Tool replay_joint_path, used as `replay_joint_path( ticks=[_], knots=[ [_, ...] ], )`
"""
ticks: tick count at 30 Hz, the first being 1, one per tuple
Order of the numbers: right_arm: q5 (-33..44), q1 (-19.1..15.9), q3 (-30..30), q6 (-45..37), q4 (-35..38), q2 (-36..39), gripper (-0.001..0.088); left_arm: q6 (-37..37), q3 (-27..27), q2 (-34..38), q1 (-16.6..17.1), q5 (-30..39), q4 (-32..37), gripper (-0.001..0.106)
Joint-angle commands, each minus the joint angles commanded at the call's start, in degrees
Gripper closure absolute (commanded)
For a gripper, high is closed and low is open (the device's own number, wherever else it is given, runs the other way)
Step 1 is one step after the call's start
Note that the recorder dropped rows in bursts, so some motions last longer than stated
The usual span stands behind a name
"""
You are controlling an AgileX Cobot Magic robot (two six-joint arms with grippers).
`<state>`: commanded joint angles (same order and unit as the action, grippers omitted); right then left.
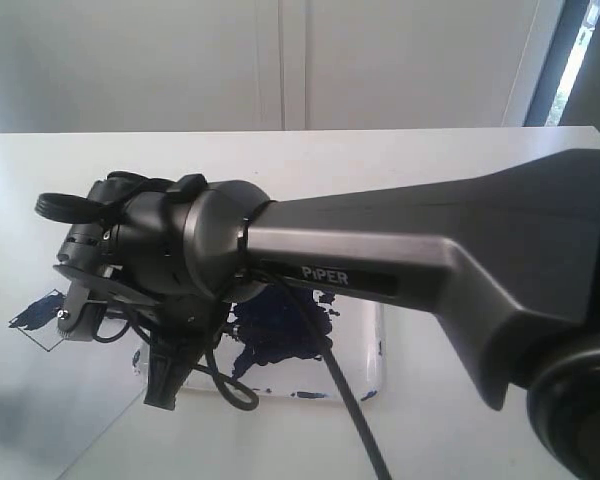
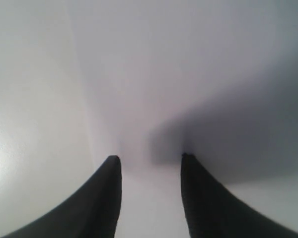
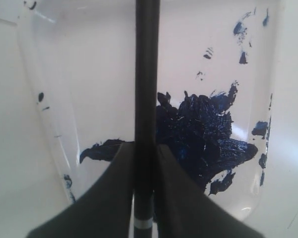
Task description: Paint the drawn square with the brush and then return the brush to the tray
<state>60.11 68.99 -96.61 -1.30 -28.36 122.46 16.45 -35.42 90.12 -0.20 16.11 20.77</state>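
Pinching the brush [image 3: 147, 59], the right claw [image 3: 144, 148] hangs over the tray [image 3: 89, 59] (between rims).

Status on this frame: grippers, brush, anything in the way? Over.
Left gripper open, empty. Right gripper shut on the brush, over the tray. Drawn square shows blue paint. Nothing seen blocking the tray; right arm hides part of it.

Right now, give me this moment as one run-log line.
right gripper: shut on brush, above tray | left gripper: open, empty | drawn square: smeared blue
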Motion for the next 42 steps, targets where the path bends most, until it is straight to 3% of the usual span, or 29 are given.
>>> replay_joint_path(
  ticks=[12, 42],
  knots=[
    [0.4, 0.0, 0.0, 2.0, -1.9, 0.0, 0.0868, -0.1, 0.0, 0.0, 0.0, -0.2, 0.0, 0.060],
    [1.0, 2.4, 0.0, -3.2, 7.5, 0.0, 0.0868, -0.1, 0.0, 0.0, 0.0, -0.3, 0.0, 0.060]
  ],
)
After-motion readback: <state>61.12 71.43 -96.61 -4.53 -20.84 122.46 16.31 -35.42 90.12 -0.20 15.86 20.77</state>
